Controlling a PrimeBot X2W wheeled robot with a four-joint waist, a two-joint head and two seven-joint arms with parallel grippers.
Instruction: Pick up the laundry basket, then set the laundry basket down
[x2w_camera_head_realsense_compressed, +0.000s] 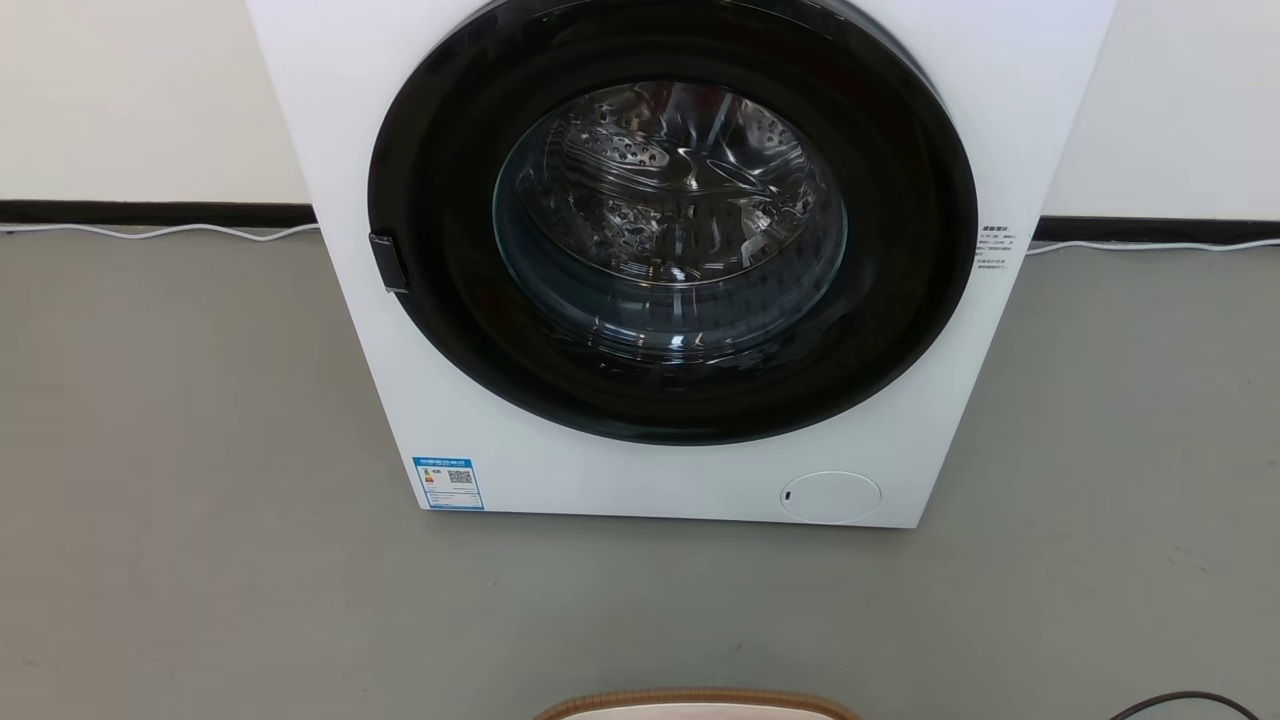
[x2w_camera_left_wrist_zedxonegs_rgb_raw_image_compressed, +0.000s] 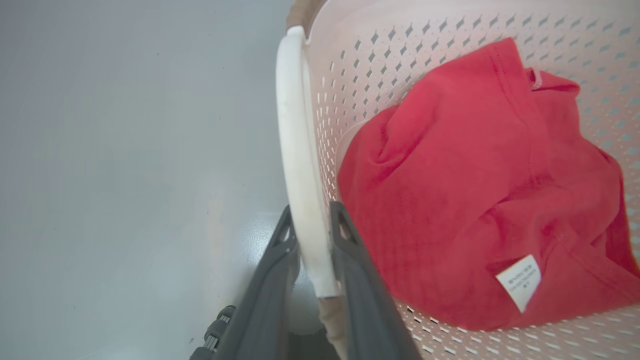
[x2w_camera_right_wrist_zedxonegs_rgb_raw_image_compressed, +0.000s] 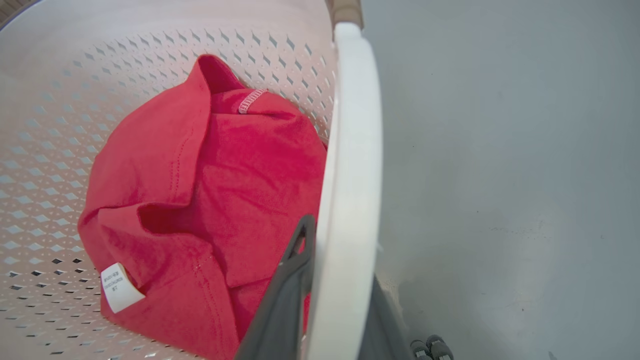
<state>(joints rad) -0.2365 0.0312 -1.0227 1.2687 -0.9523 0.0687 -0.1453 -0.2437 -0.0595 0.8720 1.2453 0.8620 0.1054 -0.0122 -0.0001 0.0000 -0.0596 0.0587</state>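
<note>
Grey floor (x2w_camera_head_realsense_compressed: 200, 420), white wall (x2w_camera_head_realsense_compressed: 120, 90) with a dark skirting strip behind. A white washing machine (x2w_camera_head_realsense_compressed: 480, 400) faces us head-on, its round dark door (x2w_camera_head_realsense_compressed: 420, 180) closed and the steel drum (x2w_camera_head_realsense_compressed: 670, 190) visible through the glass. There's a blue sticker (x2w_camera_head_realsense_compressed: 448, 483) at its lower left corner and a round cover (x2w_camera_head_realsense_compressed: 830, 497) at lower right. A white cable (x2w_camera_head_realsense_compressed: 150, 232) runs along the base of the wall, and a black cable (x2w_camera_head_realsense_compressed: 1190, 703) cuts the bottom right corner of the head view.

The laundry basket (x2w_camera_head_realsense_compressed: 697, 705) sits right in front of us, well short of the machine; the head view catches just its brown rim at the bottom edge. We can't tell whether its base is on the floor.

The left gripper (x2w_camera_left_wrist_zedxonegs_rgb_raw_image_compressed: 312, 212) is pinching the basket's left handle (x2w_camera_left_wrist_zedxonegs_rgb_raw_image_compressed: 297, 125), one finger outside and one inside the perforated wall. The right gripper (x2w_camera_right_wrist_zedxonegs_rgb_raw_image_compressed: 340, 250) is clamped on the right handle (x2w_camera_right_wrist_zedxonegs_rgb_raw_image_compressed: 352, 150) the same way: the inner finger is clear to see, the outer one mostly hidden behind the handle.

Inside the basket is a crumpled red shirt (x2w_camera_left_wrist_zedxonegs_rgb_raw_image_compressed: 475, 190) with a white tag (x2w_camera_left_wrist_zedxonegs_rgb_raw_image_compressed: 520, 281), resting on the bottom and against the far wall.
</note>
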